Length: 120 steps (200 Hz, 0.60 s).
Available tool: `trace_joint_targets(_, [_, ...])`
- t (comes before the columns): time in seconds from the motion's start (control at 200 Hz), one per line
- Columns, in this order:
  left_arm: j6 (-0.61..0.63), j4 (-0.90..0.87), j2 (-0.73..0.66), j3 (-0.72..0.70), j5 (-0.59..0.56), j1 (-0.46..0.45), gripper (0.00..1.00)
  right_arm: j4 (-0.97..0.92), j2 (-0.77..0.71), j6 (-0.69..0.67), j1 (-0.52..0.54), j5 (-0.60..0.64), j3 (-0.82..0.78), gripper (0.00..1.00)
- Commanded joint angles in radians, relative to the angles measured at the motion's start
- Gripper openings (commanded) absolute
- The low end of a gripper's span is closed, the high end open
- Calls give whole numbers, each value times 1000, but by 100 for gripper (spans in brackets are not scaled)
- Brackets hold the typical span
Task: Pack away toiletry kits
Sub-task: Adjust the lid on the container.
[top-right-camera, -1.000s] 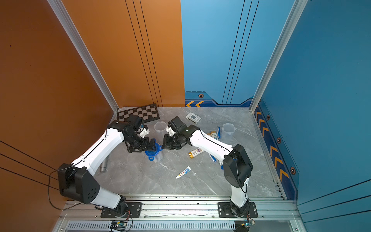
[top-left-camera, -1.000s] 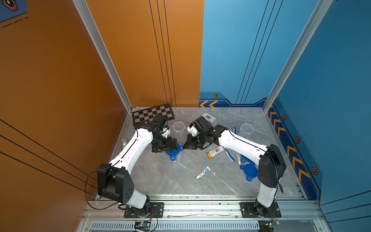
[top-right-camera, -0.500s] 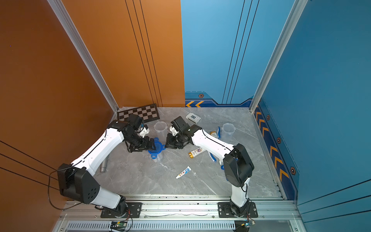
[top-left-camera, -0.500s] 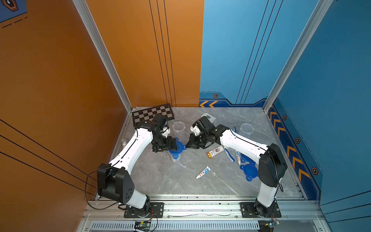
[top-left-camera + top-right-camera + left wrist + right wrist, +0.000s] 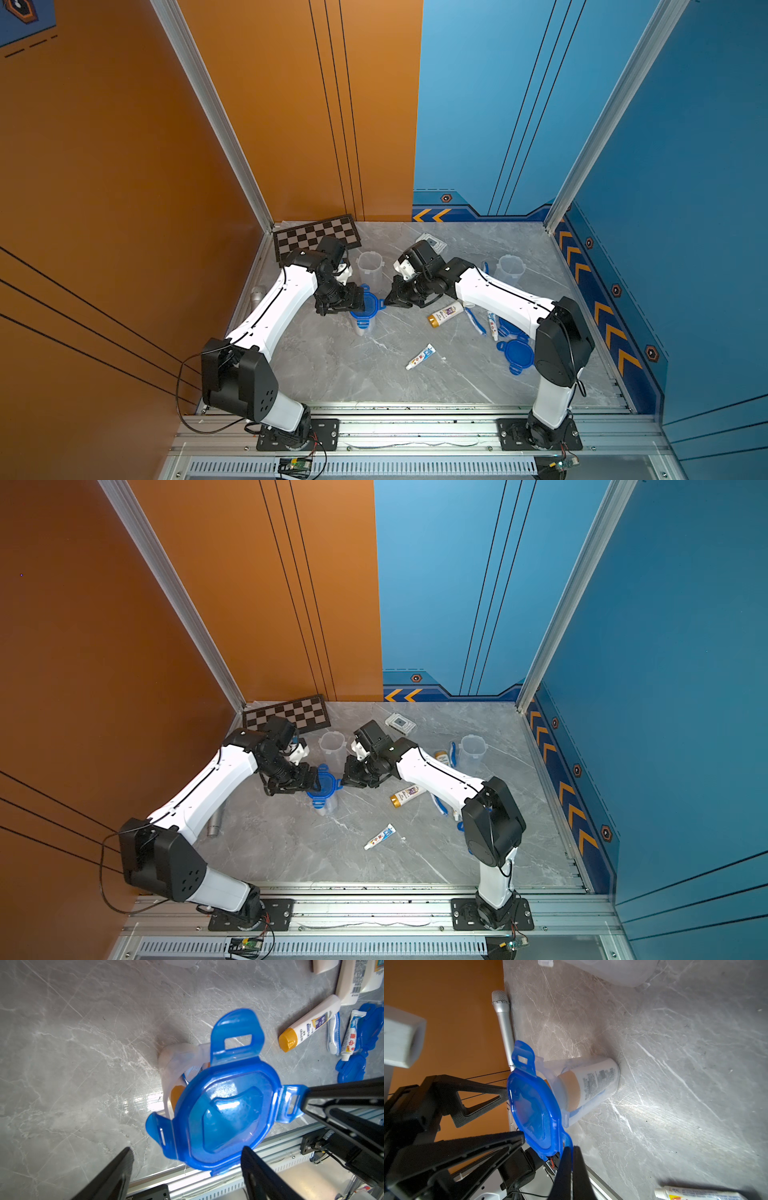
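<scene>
We looked down in both top views from high above the near rail (image 5: 415, 440), facing the flat far wall where its orange half (image 5: 291, 124) met its blue half (image 5: 478, 104), and took in the whole table (image 5: 332, 365) from far off. The left wrist camera sat close over the blue lid (image 5: 224, 1109) on a cup (image 5: 172, 1064), aimed down, steeply we think. The right wrist camera saw that lid (image 5: 533, 1105) from beside it, very near, facing the orange wall. All four views shared the lidded cup.
</scene>
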Motion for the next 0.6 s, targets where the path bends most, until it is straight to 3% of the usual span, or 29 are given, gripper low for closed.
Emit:
trace_joint_targets(0.0, [4,-36,0,17,-22,-9,81,18,32,10,7,-6,29,3])
trace_joint_targets(0.4, [5,-36,4,5,-36,-9,77,18,54,21,22,-9,51,4])
trace_joint_targets(0.596, [6,-36,2,5,-37,-10,70,18,40,41,29,-12,63,4])
